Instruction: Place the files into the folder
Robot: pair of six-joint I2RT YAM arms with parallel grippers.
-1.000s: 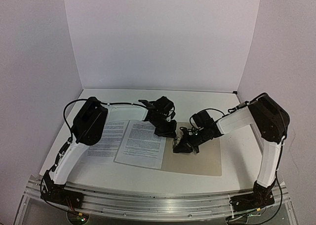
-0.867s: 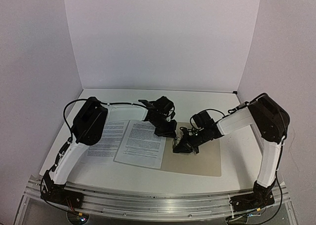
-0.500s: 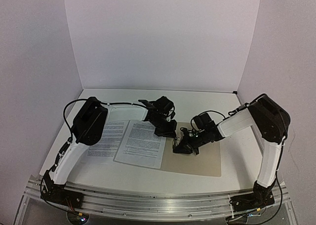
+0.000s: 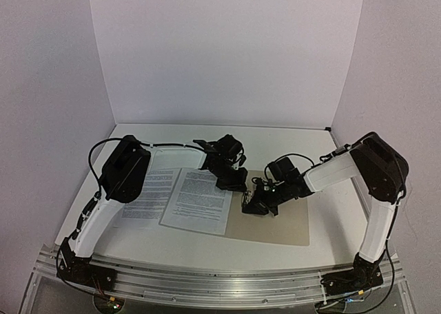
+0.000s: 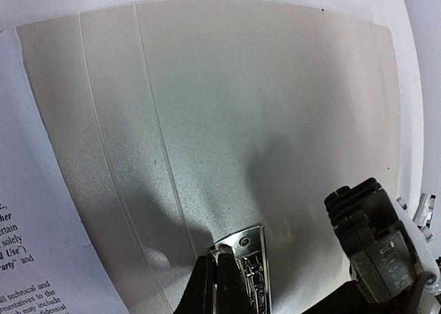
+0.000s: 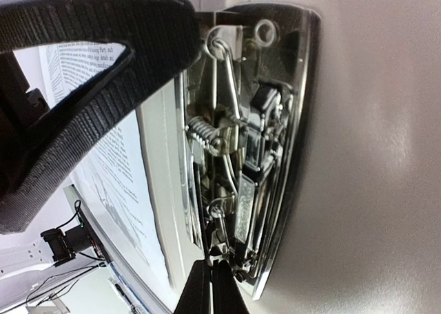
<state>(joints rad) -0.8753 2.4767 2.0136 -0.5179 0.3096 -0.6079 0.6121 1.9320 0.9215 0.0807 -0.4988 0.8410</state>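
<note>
The folder (image 4: 286, 223) lies open and flat at centre right, beige inside (image 5: 262, 87). Its metal clip (image 5: 249, 262) sits near the spine (image 6: 255, 142). Two files lie left of it: one sheet (image 4: 198, 201) overlapping the folder's left edge, the other (image 4: 148, 193) farther left. My left gripper (image 4: 235, 186) is shut, its tips (image 5: 219, 260) on the clip's far corner. My right gripper (image 4: 249, 206) is shut too, with its tips (image 6: 211, 267) at the clip's near end, against its wire lever. I cannot tell whether either one pinches the metal.
White walls close in the table at the back and both sides. The two wrists stand close together over the folder's spine, the right arm's black wrist (image 5: 375, 248) beside my left fingers. An aluminium rail (image 4: 220, 279) runs along the near edge.
Both grippers have closed the last little way. The right arm's elbow has shifted slightly; the folder and the sheets lie where they were.
</note>
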